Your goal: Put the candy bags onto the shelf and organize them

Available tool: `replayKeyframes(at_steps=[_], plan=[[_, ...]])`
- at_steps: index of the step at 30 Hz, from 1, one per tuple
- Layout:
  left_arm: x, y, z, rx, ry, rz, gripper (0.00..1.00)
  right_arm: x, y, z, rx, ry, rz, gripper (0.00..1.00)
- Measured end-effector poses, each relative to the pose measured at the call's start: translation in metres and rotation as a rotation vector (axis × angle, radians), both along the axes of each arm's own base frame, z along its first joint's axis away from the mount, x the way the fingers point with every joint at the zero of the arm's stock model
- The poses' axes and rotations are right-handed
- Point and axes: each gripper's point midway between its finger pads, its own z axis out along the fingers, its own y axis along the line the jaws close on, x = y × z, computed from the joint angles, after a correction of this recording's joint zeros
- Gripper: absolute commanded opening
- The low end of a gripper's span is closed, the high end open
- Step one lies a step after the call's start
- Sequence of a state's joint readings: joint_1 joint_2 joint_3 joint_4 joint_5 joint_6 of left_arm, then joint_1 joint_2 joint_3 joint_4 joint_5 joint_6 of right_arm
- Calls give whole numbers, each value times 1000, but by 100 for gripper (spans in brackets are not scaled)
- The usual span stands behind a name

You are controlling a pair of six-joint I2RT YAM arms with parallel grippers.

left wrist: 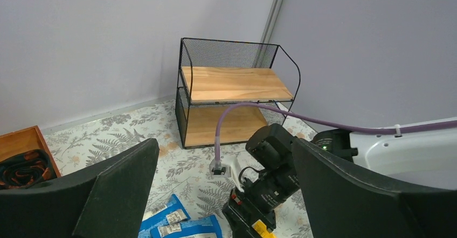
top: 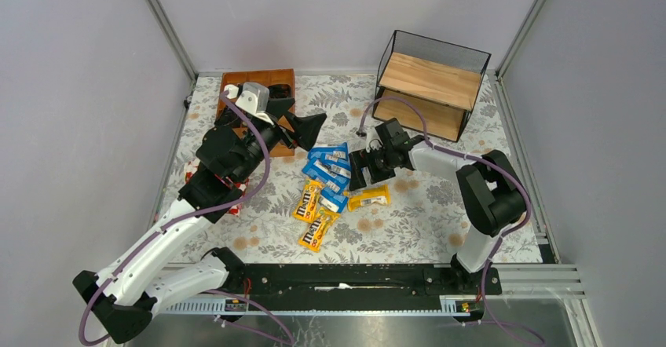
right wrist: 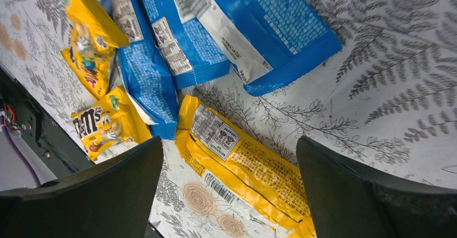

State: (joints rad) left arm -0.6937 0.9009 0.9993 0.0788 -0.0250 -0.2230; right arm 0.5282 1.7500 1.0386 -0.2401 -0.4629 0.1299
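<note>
The candy bags lie in a loose pile mid-table: several blue ones (top: 330, 166) overlapping, two yellow M&M's bags (top: 312, 213) in front of them and a third yellow bag (top: 369, 199) to the right. My right gripper (top: 363, 170) hangs open just above that third yellow bag (right wrist: 242, 162), a finger on either side and nothing held; blue bags (right wrist: 258, 28) lie beyond it. My left gripper (top: 302, 127) is open and empty, raised left of the pile and facing the shelf (left wrist: 237, 84). The shelf (top: 430, 84) stands at the back right with both wooden boards bare.
A brown wooden tray (top: 259, 80) with dark items sits at the back left, behind my left arm. The right arm's purple cable (left wrist: 226, 125) loops in front of the shelf. Grey walls close three sides; a black rail (top: 353, 280) runs along the near edge.
</note>
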Motion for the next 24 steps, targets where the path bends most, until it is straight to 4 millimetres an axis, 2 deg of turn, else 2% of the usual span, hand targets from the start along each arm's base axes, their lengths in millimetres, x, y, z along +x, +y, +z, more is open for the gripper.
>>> replayKeyframes(at_steps=[8,12,18,20,24], plan=[[-1,-1,1,-12,7,-5,99,-20,-9,-10,7,65,10,100],[-2,-2,1,-14,9,-10,99,-47,-16,-9,17,104,-10,100],[-1,-3,1,-19,12,-12,99,-89,-9,-9,-16,123,-51,100],[-1,-5,-1,-18,16,-18,99,-93,-10,-11,-52,109,-97,100],[-2,-8,-3,-20,26,-31,99,-89,-18,-16,-172,58,-214,100]])
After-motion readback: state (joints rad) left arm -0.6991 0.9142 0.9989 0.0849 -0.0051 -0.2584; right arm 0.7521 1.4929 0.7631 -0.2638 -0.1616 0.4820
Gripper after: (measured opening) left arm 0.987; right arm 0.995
